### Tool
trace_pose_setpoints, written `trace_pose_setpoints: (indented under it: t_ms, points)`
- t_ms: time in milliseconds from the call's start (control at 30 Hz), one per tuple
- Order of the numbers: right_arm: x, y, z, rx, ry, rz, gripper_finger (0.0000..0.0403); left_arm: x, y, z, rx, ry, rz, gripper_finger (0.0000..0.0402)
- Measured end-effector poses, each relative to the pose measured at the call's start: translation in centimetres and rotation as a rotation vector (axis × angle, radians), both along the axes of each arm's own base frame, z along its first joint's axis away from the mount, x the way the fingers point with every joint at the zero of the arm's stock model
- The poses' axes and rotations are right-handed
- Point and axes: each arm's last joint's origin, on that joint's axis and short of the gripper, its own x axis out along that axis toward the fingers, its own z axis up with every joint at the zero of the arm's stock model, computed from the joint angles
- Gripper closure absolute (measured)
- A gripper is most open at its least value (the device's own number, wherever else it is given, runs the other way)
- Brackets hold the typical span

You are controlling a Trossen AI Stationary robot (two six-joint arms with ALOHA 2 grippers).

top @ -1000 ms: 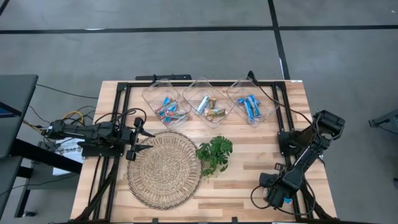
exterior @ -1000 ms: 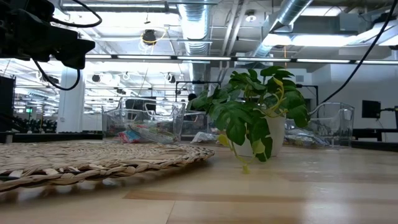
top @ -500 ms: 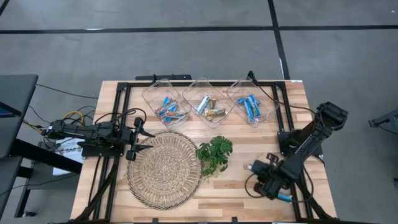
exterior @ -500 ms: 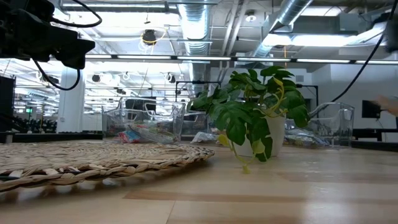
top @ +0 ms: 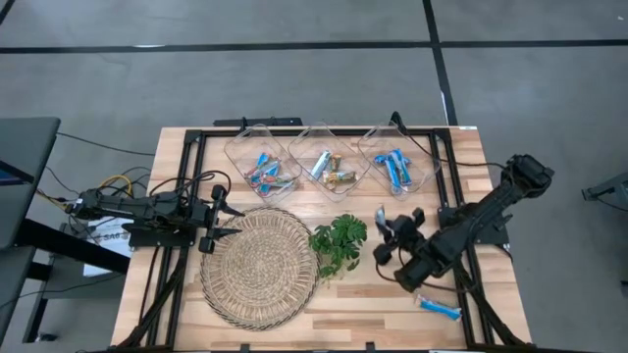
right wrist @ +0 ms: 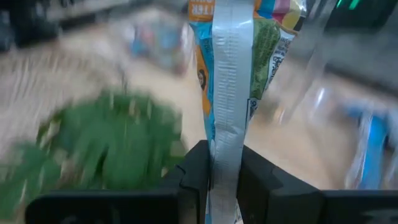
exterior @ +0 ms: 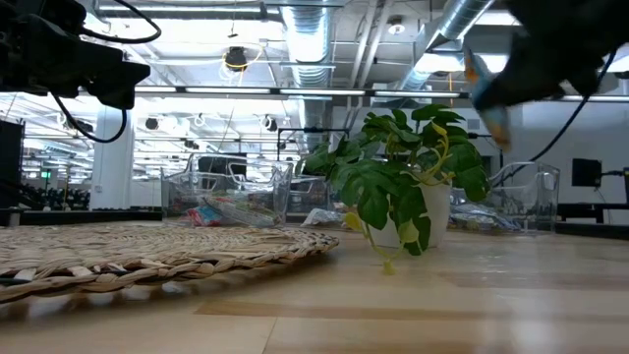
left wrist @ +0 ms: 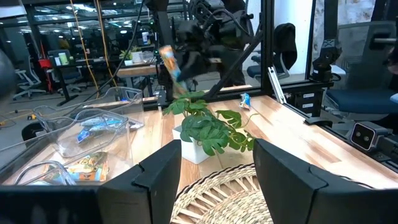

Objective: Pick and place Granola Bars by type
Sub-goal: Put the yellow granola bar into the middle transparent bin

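My right gripper (top: 386, 228) hangs above the table beside the green sprig (top: 339, 243), shut on a multicoloured granola bar (right wrist: 227, 68). That bar also shows in the low view (exterior: 487, 93) and the left wrist view (left wrist: 168, 59). One blue bar (top: 437, 307) lies flat on the table near the front right corner. Three clear trays at the far edge hold bars: mixed blue and multicoloured (top: 263, 169), multicoloured (top: 330, 169), blue (top: 396, 169). My left gripper (top: 224, 222) is open and empty at the left rim of the wicker mat (top: 260, 267). My right gripper pinches one end of the multicoloured bar (right wrist: 224, 146) between its two fingers (right wrist: 194, 169). The rest of the bar sticks out past the fingertips, its back seam toward the wrist camera. The bar is lifted clear of the table.
The sprig stands in a small white pot (exterior: 418, 211) in the table's middle, between the mat and my right gripper. Black frame rails (top: 461, 196) run along the table's left and right sides. Bare wood (top: 373, 304) lies in front of the sprig.
My right gripper has swung from the table's near right corner toward the far edge and the left, rising, up to the sprig, carrying the multicoloured bar. The blue bar has stayed on the table at the near right, now uncovered.
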Motion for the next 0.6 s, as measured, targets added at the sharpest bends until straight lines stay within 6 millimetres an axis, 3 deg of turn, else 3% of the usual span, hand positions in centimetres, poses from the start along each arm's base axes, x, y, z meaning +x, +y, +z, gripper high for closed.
trace_pose_setpoints:
  t_ms: [333, 600]
  points:
    - [2.9, -2.2, 1.7, -0.365, -0.206, -0.165, 0.0348, 0.0, 0.0, 0.0, 0.000, 0.000, 0.000, 0.0208]
    - [5.8, -6.0, 2.5, -0.393, -0.142, -0.300, 0.0347, 0.0, 0.0, 0.0, 0.000, 0.000, 0.000, 0.0208]
